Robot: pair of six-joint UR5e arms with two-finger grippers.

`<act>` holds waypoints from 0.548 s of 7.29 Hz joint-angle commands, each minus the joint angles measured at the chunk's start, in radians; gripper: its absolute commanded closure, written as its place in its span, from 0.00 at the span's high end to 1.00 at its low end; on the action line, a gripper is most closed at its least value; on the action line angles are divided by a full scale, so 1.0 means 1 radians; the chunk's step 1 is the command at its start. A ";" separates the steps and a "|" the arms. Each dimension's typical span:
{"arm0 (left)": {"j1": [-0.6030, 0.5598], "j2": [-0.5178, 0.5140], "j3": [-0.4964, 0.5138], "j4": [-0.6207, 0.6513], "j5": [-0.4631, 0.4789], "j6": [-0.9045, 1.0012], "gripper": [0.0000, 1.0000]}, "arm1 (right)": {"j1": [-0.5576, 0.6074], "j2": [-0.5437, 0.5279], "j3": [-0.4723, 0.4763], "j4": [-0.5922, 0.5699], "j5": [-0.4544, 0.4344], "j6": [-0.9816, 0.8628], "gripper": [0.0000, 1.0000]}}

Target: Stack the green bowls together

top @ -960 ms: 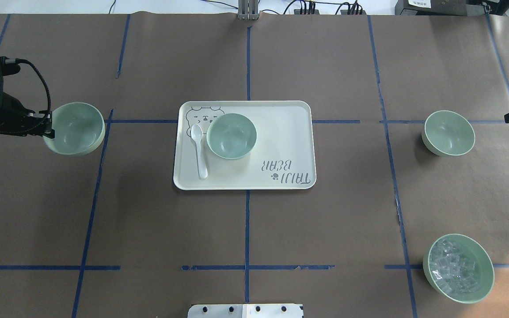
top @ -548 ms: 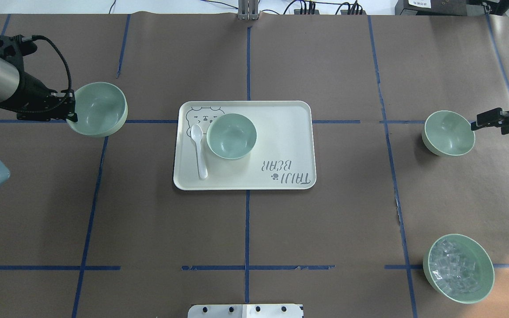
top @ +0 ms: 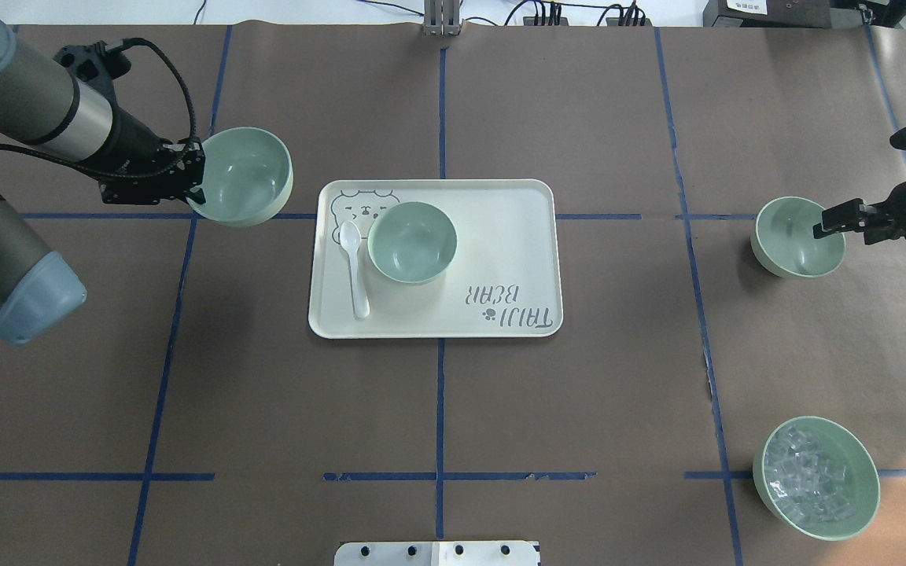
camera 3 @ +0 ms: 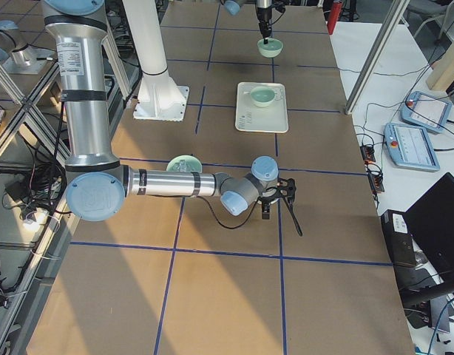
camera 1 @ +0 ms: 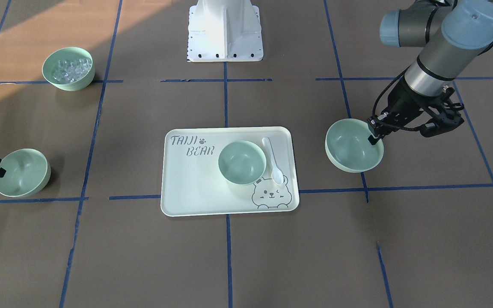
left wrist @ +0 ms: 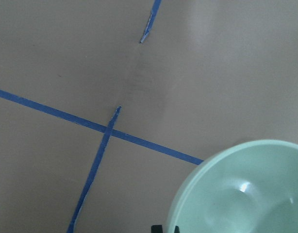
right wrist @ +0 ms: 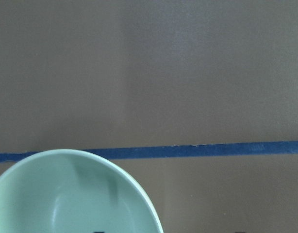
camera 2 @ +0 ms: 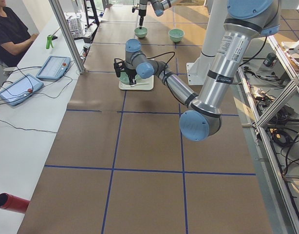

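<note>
bowl (top: 247, 174) hangs by its rim from closed left gripper (top: 198, 185), beside tray (top: 504, 236).

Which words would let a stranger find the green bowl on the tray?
Find the cream tray in the middle of the table. The bowl stands on it beside a white spoon. No other green bowl sits on a tray.

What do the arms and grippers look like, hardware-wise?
The left arm and right arm are both silver-grey tubes with black bands and rounded blue-grey joint caps. The wrist sections are black. The left gripper and right gripper are black, each with two slim fingers. A black cable loops along the left wrist.
</note>
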 commanded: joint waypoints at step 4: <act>0.110 -0.158 0.097 -0.008 0.006 -0.190 0.00 | -0.017 0.012 0.010 0.003 0.016 -0.007 0.00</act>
